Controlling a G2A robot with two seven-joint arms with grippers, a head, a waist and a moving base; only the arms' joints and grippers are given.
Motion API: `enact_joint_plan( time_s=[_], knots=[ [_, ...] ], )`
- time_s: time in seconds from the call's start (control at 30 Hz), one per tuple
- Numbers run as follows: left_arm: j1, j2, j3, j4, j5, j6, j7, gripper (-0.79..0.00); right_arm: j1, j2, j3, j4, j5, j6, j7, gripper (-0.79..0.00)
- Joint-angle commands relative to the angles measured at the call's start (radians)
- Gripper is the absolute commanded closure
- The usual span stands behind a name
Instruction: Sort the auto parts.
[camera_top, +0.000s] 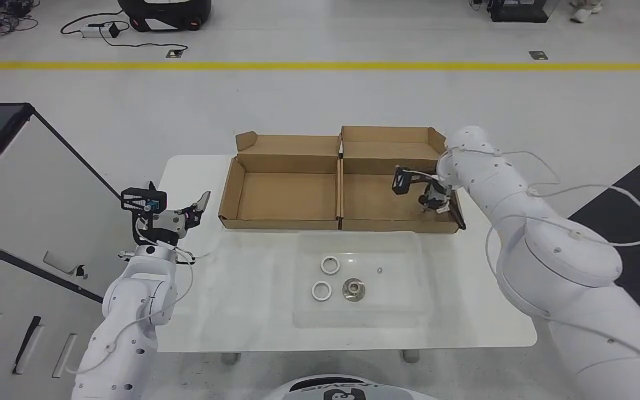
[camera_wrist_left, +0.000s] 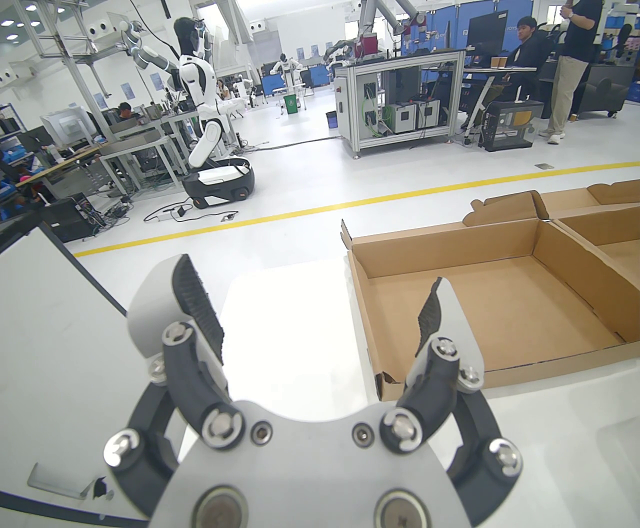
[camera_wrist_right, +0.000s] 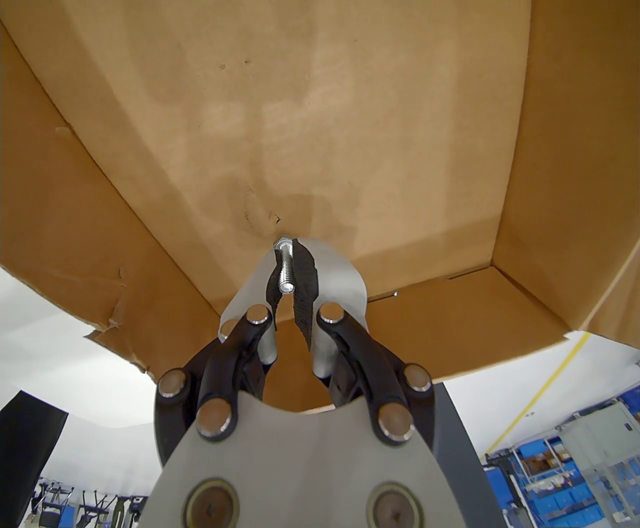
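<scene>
the right gripper (camera_wrist_right: 287, 250) sits in the middle of the frame, inside a brown cardboard box (camera_wrist_right: 350, 125). its two black pads (camera_wrist_right: 306, 282) squeeze a small silver bolt (camera_wrist_right: 285, 270) with a screw thread. the bolt's head points at the box floor and is very near it; whether they touch is hard to tell. one wall edge of the box is torn.

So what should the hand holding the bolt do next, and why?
Probably open the right hand and let go: it is shut on the bolt, head down, close to the floor of the cardboard box, so the bolt should land inside.
</scene>
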Motion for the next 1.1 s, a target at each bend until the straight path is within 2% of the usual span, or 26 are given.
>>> enact_joint_plan(
  time_s=[0.0, 0.13, 0.23, 0.3, 0.53, 0.57, 0.6, 0.67, 0.7, 1.07],
  knots=[
    [0.0, 0.0, 0.0, 0.0, 0.0, 0.0, 0.0, -0.785, -0.003, -0.002, 0.0, 0.005, -0.005, 0.001, -0.007, 0.0],
    [0.0, 0.0, 0.0, 0.0, 0.0, 0.0, 0.0, -0.785, -0.007, -0.008, 0.002, 0.015, -0.014, 0.002, -0.022, 0.0],
    [0.0, 0.0, 0.0, 0.0, 0.0, 0.0, 0.0, -0.785, -0.008, -0.011, 0.003, 0.022, -0.019, 0.002, -0.03, -0.222],
    [0.0, 0.0, 0.0, 0.0, 0.0, 0.0, 0.0, -0.785, -0.008, -0.013, 0.005, 0.026, -0.021, 0.004, -0.034, -0.329],
    [0.0, 0.0, 0.0, 0.0, 0.0, 0.0, 0.0, -0.785, 0.001, -0.017, 0.013, 0.031, -0.026, -0.004, -0.066, -0.391],
    [0.0, 0.0, 0.0, 0.0, 0.0, 0.0, 0.0, -0.785, 0.005, -0.018, 0.015, 0.03, -0.027, -0.005, -0.07, -0.428],
    [0.0, 0.0, 0.0, 0.0, 0.0, 0.0, 0.0, -0.785, 0.008, -0.018, 0.016, 0.028, -0.028, -0.005, -0.076, -0.557],
    [0.0, 0.0, 0.0, 0.0, 0.0, 0.0, 0.0, -0.785, 0.017, -0.018, 0.02, 0.025, -0.026, -0.005, -0.087, -0.757],
    [0.0, 0.0, 0.0, 0.0, 0.0, 0.0, 0.0, -0.785, 0.021, -0.017, 0.022, 0.023, -0.025, -0.005, -0.094, -0.785],
    [0.0, 0.0, 0.0, 0.0, 0.0, 0.0, 0.0, -0.785, 0.059, 0.007, 0.034, -0.042, 0.011, -0.005, -0.153, -0.785]
  ],
)
